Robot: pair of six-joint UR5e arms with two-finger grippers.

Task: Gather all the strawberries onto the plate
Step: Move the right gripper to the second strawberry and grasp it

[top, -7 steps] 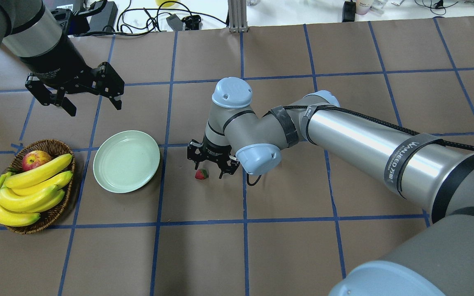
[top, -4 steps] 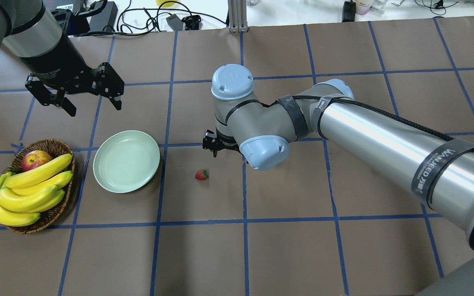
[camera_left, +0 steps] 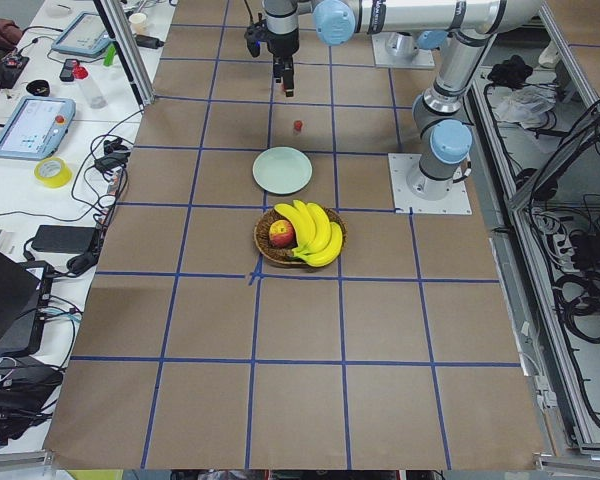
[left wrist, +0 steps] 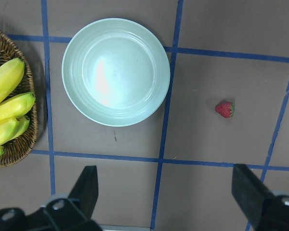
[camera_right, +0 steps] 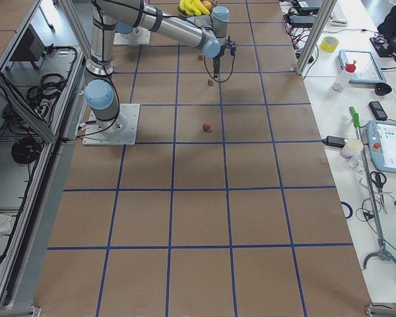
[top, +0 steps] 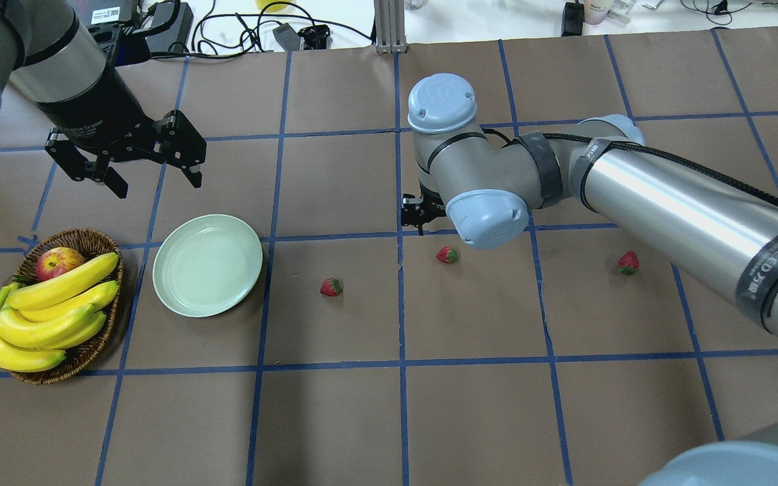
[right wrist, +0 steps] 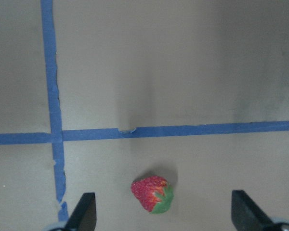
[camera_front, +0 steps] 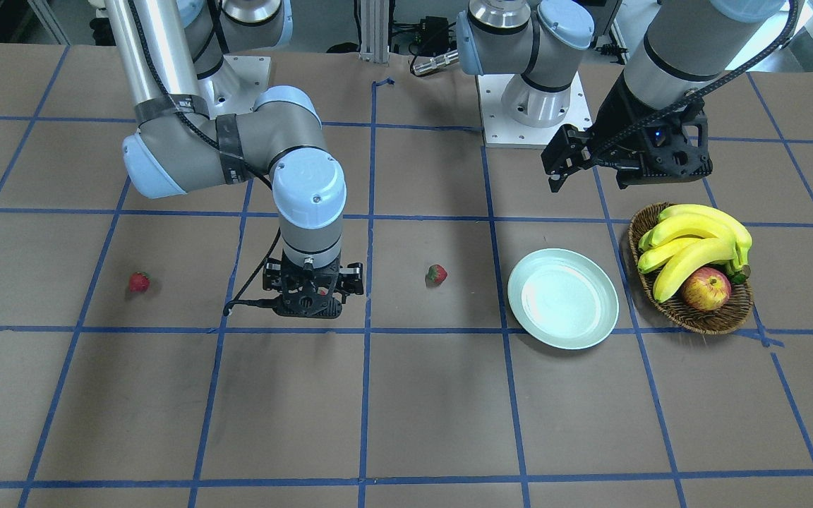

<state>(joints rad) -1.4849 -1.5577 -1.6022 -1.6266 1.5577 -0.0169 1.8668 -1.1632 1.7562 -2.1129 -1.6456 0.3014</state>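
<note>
Three strawberries lie on the table. One strawberry point(top: 331, 287) is right of the pale plate point(top: 207, 264), a middle strawberry point(top: 447, 254) lies further right, and a third strawberry point(top: 628, 262) is far right. The plate holds nothing. My right gripper point(right wrist: 164, 219) is open and empty, hovering over the middle strawberry point(right wrist: 152, 194), which sits between its fingers point(right wrist: 84, 211) in the wrist view. In the overhead view it is plainly visible just below the wrist. My left gripper point(top: 159, 185) is open and empty, in the air behind the plate point(left wrist: 115, 72).
A wicker basket point(top: 85, 236) with bananas point(top: 44, 310) and an apple point(top: 58, 262) stands left of the plate. Blue tape lines grid the brown table. Cables and devices lie beyond the far edge.
My right arm has lifted off the strawberry nearest the plate, leaving it on the table, and swung right to above the middle strawberry. The left gripper has barely moved.
</note>
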